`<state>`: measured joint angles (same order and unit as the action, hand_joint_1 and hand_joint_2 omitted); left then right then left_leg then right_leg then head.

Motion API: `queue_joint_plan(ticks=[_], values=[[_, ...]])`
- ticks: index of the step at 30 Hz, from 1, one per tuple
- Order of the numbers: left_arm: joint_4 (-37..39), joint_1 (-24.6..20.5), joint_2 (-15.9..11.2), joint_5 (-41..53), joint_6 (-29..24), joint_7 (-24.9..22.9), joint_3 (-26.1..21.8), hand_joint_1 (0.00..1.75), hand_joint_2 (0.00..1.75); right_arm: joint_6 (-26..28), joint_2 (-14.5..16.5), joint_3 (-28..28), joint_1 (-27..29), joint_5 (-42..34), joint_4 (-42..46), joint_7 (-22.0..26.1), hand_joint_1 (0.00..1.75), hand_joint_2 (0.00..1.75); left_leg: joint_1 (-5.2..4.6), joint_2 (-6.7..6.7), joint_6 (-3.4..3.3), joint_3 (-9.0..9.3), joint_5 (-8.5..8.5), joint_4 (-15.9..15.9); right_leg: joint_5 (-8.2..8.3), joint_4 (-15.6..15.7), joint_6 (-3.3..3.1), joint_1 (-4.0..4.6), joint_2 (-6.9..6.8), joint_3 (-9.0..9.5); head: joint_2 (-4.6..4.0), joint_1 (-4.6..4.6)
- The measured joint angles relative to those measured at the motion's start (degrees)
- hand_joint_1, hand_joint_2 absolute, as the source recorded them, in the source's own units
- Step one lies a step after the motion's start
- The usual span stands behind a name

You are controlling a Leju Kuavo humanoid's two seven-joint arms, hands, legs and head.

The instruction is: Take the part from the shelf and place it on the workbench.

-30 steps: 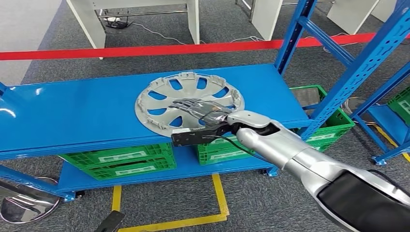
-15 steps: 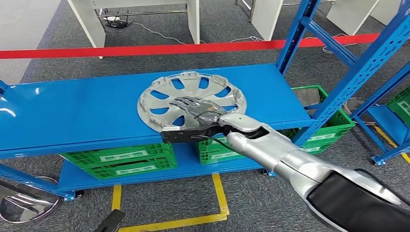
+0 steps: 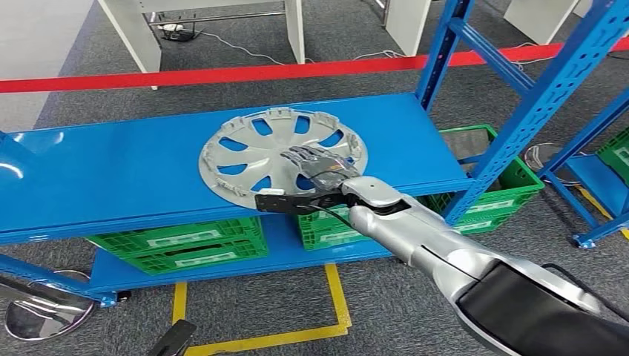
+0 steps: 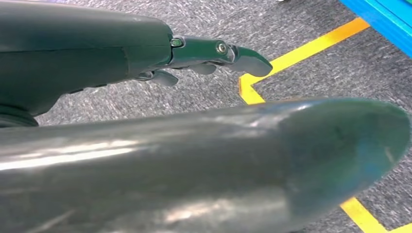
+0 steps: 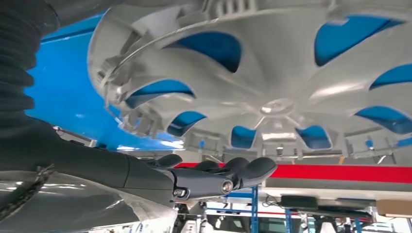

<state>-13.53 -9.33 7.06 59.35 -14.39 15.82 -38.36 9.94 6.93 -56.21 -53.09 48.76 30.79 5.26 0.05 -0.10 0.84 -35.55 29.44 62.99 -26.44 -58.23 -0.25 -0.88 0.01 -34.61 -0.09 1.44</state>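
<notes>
Since a second ago the whole head view has shifted a little, so the camera moved, and the right hand (image 3: 315, 169) has drawn back to the right over the hubcap (image 3: 256, 152), which still lies flat on the blue shelf (image 3: 111, 170). That hand's fingers hover spread above the hubcap with no grip closed; lifting and carrying to the bench remain. Hanging well below the shelf, the left hand (image 4: 214, 53) holds nothing, fingers loosely apart.

Bright, even light; soft glare.
</notes>
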Motion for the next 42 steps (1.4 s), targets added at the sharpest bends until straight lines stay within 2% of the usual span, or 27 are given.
queue_joint_plan(ticks=[2, 3, 4, 5, 7, 8, 9, 12, 14, 15, 17, 18, 19, 20, 21, 23, 25, 27, 29, 31, 33, 34, 35, 36, 38, 40, 42], values=[[0.0, 0.1, 0.0, 0.0, 0.0, 0.0, 0.0, 0.00, 0.00, -0.6, 0.0, 0.4, -0.2, 0.1, -0.1, -0.2, 0.00, 1.75, 0.29, 0.00, 0.55, -3.41, 3.17, 7.4, -0.02, 0.0, -0.18, 0.00, -0.02, 0.00, 0.00, -0.18], [0.0, 0.2, 0.0, 0.0, 0.0, -0.1, 0.0, 0.00, 0.00, -0.7, 0.0, 0.5, -0.2, 0.1, -0.2, -0.2, 0.00, 1.75, 0.43, 0.00, 0.71, -4.78, 3.85, 10.3, -0.02, 0.0, -0.19, 0.01, -0.01, 0.01, 0.00, -0.15], [0.0, 0.3, 0.0, 0.0, 0.0, -0.1, 0.0, 0.00, 0.00, -0.8, 0.0, 0.6, -0.2, 0.1, -0.3, -0.2, 0.00, 1.75, 0.53, 0.00, 0.80, -5.40, 3.48, 11.3, -0.02, 0.0, -0.19, 0.01, 0.01, 0.02, 0.00, -0.18], [0.0, 0.3, 0.0, 0.0, 0.0, -0.2, 0.0, 0.00, 0.00, -0.9, 0.0, 0.6, -0.2, 0.1, -0.4, -0.2, 0.00, 1.75, 0.63, 0.00, 0.82, -4.99, 2.00, 10.1, -0.03, 0.0, -0.17, 0.00, 0.04, 0.07, 0.00, -0.18], [0.0, 0.3, 0.0, -0.1, 0.0, -0.3, 0.0, 0.00, 0.00, -0.9, 0.1, 0.7, -0.4, 0.3, -0.5, -0.5, 0.00, 1.75, 0.80, -0.01, 0.73, -2.09, -2.18, 3.2, -0.10, -0.1, 0.01, -0.01, 0.08, 0.20, 0.00, -0.16], [0.0, 0.3, -0.1, -0.1, 0.0, -0.3, 0.0, 0.00, 0.00, -0.9, 0.1, 0.9, -0.6, 0.5, -0.5, -0.9, 0.00, 1.75, 0.77, -0.02, 0.63, -0.59, -3.55, -0.3, -0.14, -0.1, 0.23, 0.09, 0.12, 0.15, 0.00, -0.16], [0.0, 0.3, -0.1, -0.1, 0.0, -0.3, 0.0, 0.00, 0.00, -0.9, 0.2, 1.0, -0.8, 0.8, -0.5, -1.4, 0.00, 1.75, 0.71, -0.03, 0.43, 0.33, -4.09, -2.6, -0.11, -0.2, 0.54, 0.18, 0.15, -0.01, 0.00, -0.14], [0.0, 0.3, 0.0, -0.2, -0.1, -0.4, 0.1, 0.00, 0.00, -0.7, 0.6, 1.5, -1.0, 1.8, -0.7, -3.0, 0.00, 1.75, 0.51, -0.08, -0.53, 0.52, -3.82, -4.0, 0.04, -0.1, 1.53, 0.28, 0.10, -0.46, 0.00, -0.10], [0.0, 0.3, 0.0, -0.2, -0.2, -0.4, 0.2, 0.00, 0.00, -0.8, 0.8, 1.6, -1.1, 2.4, -0.9, -3.9, 0.00, 1.75, 0.60, -0.09, -1.31, 0.49, -4.05, -4.2, -1.11, -1.5, 2.06, 0.19, 0.02, -1.35, 0.00, 0.00], [0.0, 0.2, 0.0, -0.2, -0.2, -0.4, 0.3, 0.00, 0.00, -0.8, 0.9, 1.6, -1.2, 2.7, -1.1, -4.3, 0.00, 1.75, 0.64, -0.08, -1.68, 0.50, -4.16, -4.3, -2.51, -3.9, 2.23, 0.17, 0.02, -2.50, 0.00, 0.07], [0.0, 0.1, 0.0, -0.4, 0.2, -0.4, 0.4, 0.00, 0.00, -1.1, 1.1, 1.7, -1.3, 3.2, -1.7, -5.2, 0.00, 1.75, 0.48, -0.08, -2.14, 0.46, -4.16, -4.3, -5.97, -11.2, 2.35, 0.19, 0.02, -5.88, 0.00, 0.17], [0.0, 0.1, 0.0, -0.5, 0.5, -0.4, 0.4, 0.00, 0.00, -1.5, 1.3, 1.7, -1.3, 3.3, -2.1, -5.7, 0.00, 1.75, 0.35, -0.08, -2.25, 0.45, -4.15, -4.3, -7.06, -14.4, 2.32, 0.22, 0.03, -7.42, 0.00, 0.16], [0.0, 0.2, 0.1, -0.7, 0.8, -0.4, 0.4, 0.00, 0.00, -2.0, 1.4, 1.7, -1.3, 3.4, -2.6, -6.2, 0.00, 1.75, 0.23, -0.10, -2.30, 0.46, -4.14, -4.3, -7.20, -16.0, 2.23, 0.25, 0.03, -8.23, 0.00, 0.18], [0.0, 0.2, 0.1, -0.9, 1.1, -0.4, 0.4, 0.00, 0.00, -2.7, 1.6, 1.8, -1.3, 3.6, -3.1, -6.7, 0.00, 1.75, 0.10, -0.12, -2.32, 0.48, -4.14, -4.3, -6.29, -15.5, 2.02, 0.31, 0.03, -8.00, 0.00, 0.19], [0.0, 0.2, 0.1, -1.0, 1.3, -0.4, 0.4, 0.00, 0.00, -3.5, 1.8, 2.0, -1.4, 3.8, -3.5, -7.2, 0.00, 1.75, -0.04, -0.15, -2.33, 0.52, -4.14, -4.3, -4.51, -12.8, 1.68, 0.40, 0.03, -6.70, 0.00, 0.19], [0.0, 0.1, 0.1, -1.2, 1.4, -0.4, 0.4, 0.00, 0.00, -5.0, 2.4, 2.2, -1.9, 4.1, -4.4, -8.0, 0.00, 1.75, -0.38, -0.16, -2.27, 0.51, -4.11, -4.2, -1.16, -5.1, 0.67, 0.71, -0.01, -2.81, 0.00, 0.13], [0.0, 0.1, 0.2, -1.2, 1.6, -0.4, 0.4, 0.00, 0.00, -5.7, 2.8, 2.3, -2.3, 4.2, -5.0, -8.3, 0.00, 1.75, -0.48, -0.11, -1.97, 0.21, -4.21, -4.1, -0.19, -0.8, 0.15, 1.03, -0.04, -0.56, 0.00, 0.05], [0.0, 0.1, 0.2, -1.3, 1.6, -0.4, 0.4, 0.00, 0.00, -6.0, 3.1, 2.4, -2.4, 4.3, -5.6, -8.4, 0.00, 1.75, -0.37, -0.07, -1.45, -0.01, -4.40, -4.1, -0.18, -0.2, 0.10, 1.10, -0.02, -0.26, 0.00, 0.07], [0.0, 0.1, 0.2, -1.3, 1.6, -0.4, 0.4, 0.00, 0.00, -6.1, 3.3, 2.5, -2.5, 4.3, -6.1, -8.5, 0.00, 1.75, -0.28, -0.06, -0.81, -0.32, -3.61, -3.2, 0.15, 0.4, -0.05, 0.77, -0.08, 0.06, 0.00, -0.01], [0.0, 0.1, 0.1, -1.3, 1.6, -0.4, 0.4, 0.00, 0.00, -6.1, 3.7, 2.6, -2.6, 4.3, -6.3, -8.5, 0.00, 1.75, 0.02, -0.05, -0.05, -2.28, -0.80, 1.5, 0.34, 0.7, -0.16, 0.43, -0.17, 0.37, 0.00, -0.21], [0.0, 0.1, 0.1, -1.3, 1.6, -0.4, 0.4, 0.00, 0.00, -6.1, 3.9, 2.6, -2.6, 4.3, -6.6, -8.5, 0.00, 1.75, 0.48, -0.05, 0.64, -5.51, 2.20, 8.7, 0.32, 0.7, -0.21, 0.35, -0.18, 0.39, 0.00, -0.28], [0.0, 0.2, 0.1, -1.3, 1.6, -0.4, 0.4, 0.00, 0.00, -6.1, 3.9, 2.6, -2.5, 4.3, -6.8, -8.5, 0.00, 1.75, 0.71, -0.05, 0.91, -6.48, 2.55, 10.8, 0.30, 0.7, -0.20, 0.32, -0.19, 0.40, 0.00, -0.27], [0.0, 0.3, 0.0, -1.3, 1.6, -0.4, 0.4, 0.00, 0.00, -6.1, 4.0, 2.5, -2.4, 4.3, -7.0, -8.5, 0.00, 1.75, 0.92, -0.05, 1.15, -6.52, 1.87, 10.9, 0.28, 0.6, -0.16, 0.25, -0.18, 0.40, 0.00, -0.27], [0.0, 0.3, 0.0, -1.3, 1.6, -0.4, 0.4, 0.00, 0.00, -6.1, 4.0, 2.5, -2.4, 4.4, -7.1, -8.5, 0.00, 1.75, 1.14, -0.04, 1.35, -5.49, 0.19, 8.8, 0.23, 0.5, -0.07, 0.14, -0.16, 0.42, 0.00, -0.26], [0.0, 0.3, -0.1, -1.3, 1.6, -0.4, 0.4, 0.00, 0.00, -6.1, 4.1, 2.6, -2.5, 4.4, -7.2, -8.5, 0.00, 1.75, 1.40, -0.03, 1.69, -1.95, -3.32, 1.5, 0.00, 0.1, 0.40, 0.02, -0.08, 0.36, 0.00, -0.32], [0.0, 0.2, -0.1, -1.3, 1.6, -0.4, 0.4, 0.00, 0.00, -6.1, 4.2, 2.6, -2.6, 4.4, -7.3, -8.5, 0.00, 1.75, 1.31, -0.08, 1.27, 0.13, -4.28, -3.0, -0.13, -0.3, 1.10, 0.12, 0.03, 0.04, 0.00, -0.37], [0.0, 0.2, -0.1, -1.3, 1.6, -0.4, 0.4, 0.00, 0.00, -6.1, 4.2, 2.6, -2.6, 4.4, -7.4, -8.5, 0.00, 1.75, 1.09, -0.14, 0.23, 0.18, -3.95, -3.5, -0.02, -0.2, 1.76, 0.17, 0.00, -0.16, 0.00, -0.33]])
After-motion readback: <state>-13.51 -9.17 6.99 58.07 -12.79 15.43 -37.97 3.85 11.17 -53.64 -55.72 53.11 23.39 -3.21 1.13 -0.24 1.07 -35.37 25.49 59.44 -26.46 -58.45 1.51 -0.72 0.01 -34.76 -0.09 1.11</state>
